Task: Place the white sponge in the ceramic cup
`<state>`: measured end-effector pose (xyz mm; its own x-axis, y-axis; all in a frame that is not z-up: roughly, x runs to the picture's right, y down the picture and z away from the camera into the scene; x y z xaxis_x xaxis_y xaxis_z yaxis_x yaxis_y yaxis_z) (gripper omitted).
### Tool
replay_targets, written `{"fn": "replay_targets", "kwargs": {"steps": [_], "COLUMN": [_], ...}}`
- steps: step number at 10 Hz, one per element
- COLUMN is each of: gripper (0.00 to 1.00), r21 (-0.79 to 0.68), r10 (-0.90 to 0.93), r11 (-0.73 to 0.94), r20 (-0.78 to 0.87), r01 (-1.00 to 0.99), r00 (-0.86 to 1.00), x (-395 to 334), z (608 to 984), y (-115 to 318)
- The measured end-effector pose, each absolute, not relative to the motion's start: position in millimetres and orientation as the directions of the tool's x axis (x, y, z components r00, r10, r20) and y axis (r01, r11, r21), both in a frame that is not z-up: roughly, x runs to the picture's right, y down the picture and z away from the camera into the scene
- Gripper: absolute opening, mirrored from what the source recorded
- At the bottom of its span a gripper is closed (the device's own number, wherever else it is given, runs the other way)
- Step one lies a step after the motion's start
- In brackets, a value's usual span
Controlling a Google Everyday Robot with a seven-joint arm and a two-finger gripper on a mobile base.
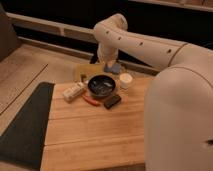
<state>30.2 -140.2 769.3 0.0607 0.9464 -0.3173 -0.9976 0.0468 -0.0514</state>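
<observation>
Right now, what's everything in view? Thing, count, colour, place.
table: 1, light wood, centre foreground
mat: 1, dark, along the table's left side
bowl: 1, dark, round, far part of the table
ceramic cup: 1, white, just right of the bowl
rectangular block: 1, cream-white, left of the bowl
thin item: 1, red-orange, in front of the bowl; type unclear
flat block: 1, black, front right of the bowl
partly hidden item: 1, olive-yellow, behind the bowl; type unclear
white sponge: 1, pale greyish-blue, held in the hand
arm: 1, white, reaching in from the right
hand: 1, shut on the sponge, above the table's far edge, up and left of the cup
</observation>
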Motion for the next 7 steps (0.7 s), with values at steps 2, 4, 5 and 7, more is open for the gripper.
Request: {"fn": "replay_targets", "kwargs": {"steps": [2,4,5,7], "gripper": [0.02,0.02,0.02,0.02], "r21": [0.046,0.086,0.086,0.049], "r10": [0.959,0.968,0.971,0.973], "r11": [0.022,0.000,-0.021,-0.030], "r20": [-0.283,-0.250,-0.237,-0.228], "r01": [-0.999,-0.996,-0.996,-0.998], "r00": [0.009,-0.022,-0.041,-0.040], "x": [76.0,96.8,106.1,105.8], "z": [774.2,778.9,786.3,802.1], "y": [-165.2,-182.1,-185.7,-186.4]}}
